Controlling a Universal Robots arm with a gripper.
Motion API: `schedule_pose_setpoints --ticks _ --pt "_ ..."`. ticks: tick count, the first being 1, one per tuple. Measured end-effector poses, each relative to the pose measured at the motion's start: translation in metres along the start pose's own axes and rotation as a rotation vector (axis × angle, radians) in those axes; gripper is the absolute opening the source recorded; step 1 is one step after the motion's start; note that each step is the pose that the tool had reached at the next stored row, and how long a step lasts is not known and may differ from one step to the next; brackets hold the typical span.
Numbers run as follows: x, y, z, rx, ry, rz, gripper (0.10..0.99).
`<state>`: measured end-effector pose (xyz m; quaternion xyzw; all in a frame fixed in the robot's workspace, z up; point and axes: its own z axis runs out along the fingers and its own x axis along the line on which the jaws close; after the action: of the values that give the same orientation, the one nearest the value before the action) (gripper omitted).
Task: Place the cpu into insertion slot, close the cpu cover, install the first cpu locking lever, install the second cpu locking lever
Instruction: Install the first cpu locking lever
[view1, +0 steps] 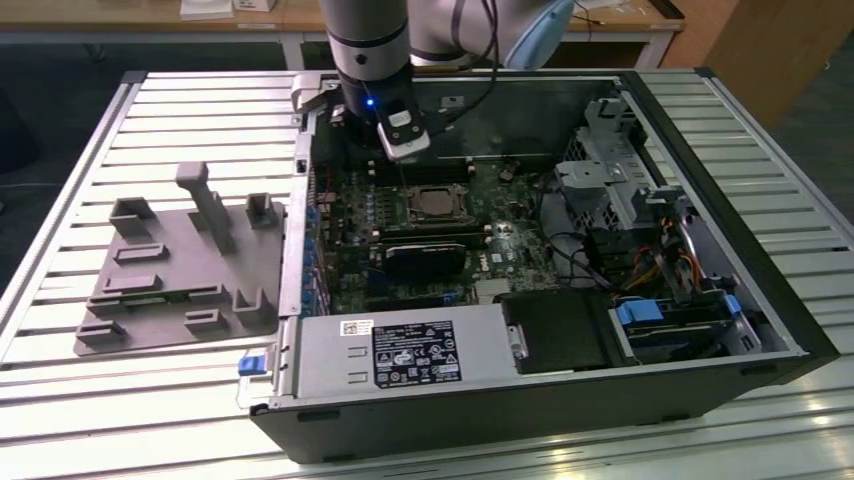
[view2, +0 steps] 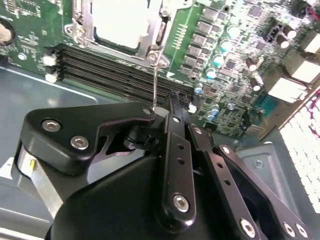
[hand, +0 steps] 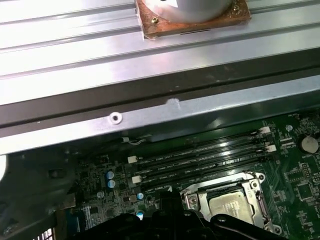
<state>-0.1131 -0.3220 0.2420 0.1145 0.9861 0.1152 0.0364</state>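
Exterior view: reaches the arm (view1: 363, 45) straight down into the open computer case (view1: 534, 425), just beside the cpu (view1: 434, 203). Second wrist view: holds the closed gripper (view2: 159, 108) tip at a thin wire locking lever (view2: 156, 82) rising beside the cpu cover (view2: 150, 50), itself cut off at the edge. First wrist view: shows the cpu seated in the insertion slot (hand: 216, 188), partly cropped.

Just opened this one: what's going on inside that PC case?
One robot arm is reaching into an open computer case and working at the motherboard's socket. The cpu already sits in the insertion slot, and the cpu cover lies down around its edges. The gripper is beside the socket, its tip at the free end of a thin wire locking lever that sticks out from the socket corner, apparently not latched yet.
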Motion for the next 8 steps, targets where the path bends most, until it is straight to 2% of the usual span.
schedule_pose_setpoints --ticks 8 --pt "-0.0197 0.0043 0.0023 0.000 0.0006 0.000 0.106"
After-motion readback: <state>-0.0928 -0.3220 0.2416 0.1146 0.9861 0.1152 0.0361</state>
